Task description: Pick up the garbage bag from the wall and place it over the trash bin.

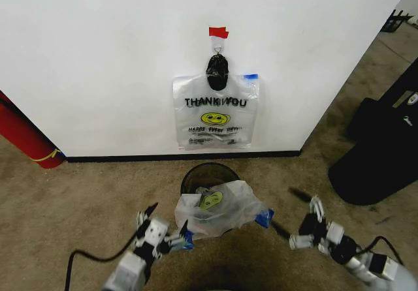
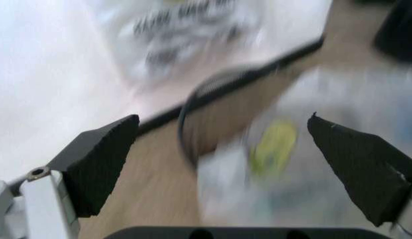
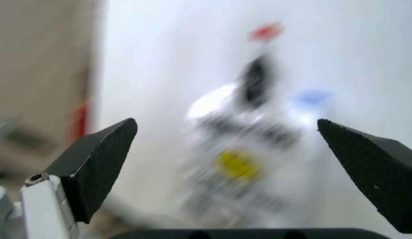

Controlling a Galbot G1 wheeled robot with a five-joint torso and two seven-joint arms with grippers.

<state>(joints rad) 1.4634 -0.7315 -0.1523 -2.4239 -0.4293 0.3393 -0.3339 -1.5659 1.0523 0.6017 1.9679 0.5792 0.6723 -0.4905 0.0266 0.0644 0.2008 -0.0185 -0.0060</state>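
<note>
Both claws, left (image 1: 171, 233) and right (image 1: 292, 229), spread beside a garbage bag (image 1: 221, 207) seemingly draped over the trash bin (image 1: 208, 173).

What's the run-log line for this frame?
garbage bag draped on trash bin | second bag on wall | left gripper open beside bag | right gripper open, apart

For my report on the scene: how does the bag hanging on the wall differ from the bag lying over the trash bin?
The hanging bag lies flat against the wall, its "THANK YOU" lettering readable; the bag on the trash bin is crumpled and puffed open, its lettering hidden. The hanging bag is off the floor under red tape; the other drapes the trash bin. Both are whitish, with a yellow smiley.
</note>
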